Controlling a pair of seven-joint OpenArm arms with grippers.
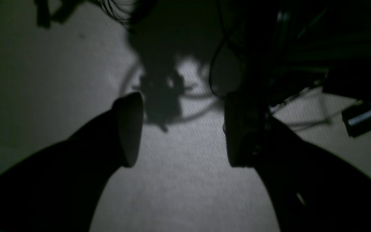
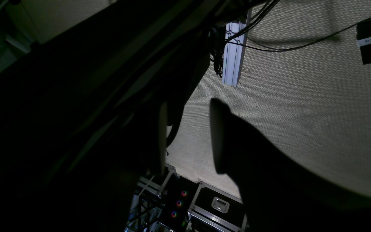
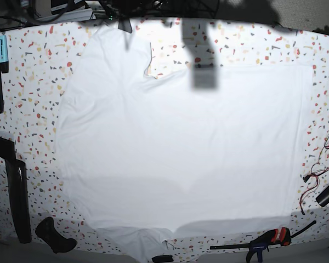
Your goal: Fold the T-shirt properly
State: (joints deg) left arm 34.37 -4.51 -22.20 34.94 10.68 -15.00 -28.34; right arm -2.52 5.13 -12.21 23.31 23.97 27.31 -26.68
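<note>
The T-shirt (image 3: 181, 142) lies spread flat across the speckled tabletop (image 3: 33, 71), unfolded; folding has yet to begin. Both grippers hang off the table, far from it: left gripper (image 1: 182, 129) wide and empty, right gripper (image 2: 187, 135) half-parted, empty. Next, reach an edge.

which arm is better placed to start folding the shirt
Probably right: the right pincer sits open close to tabletop height; the left pincer faces only floor.
</note>
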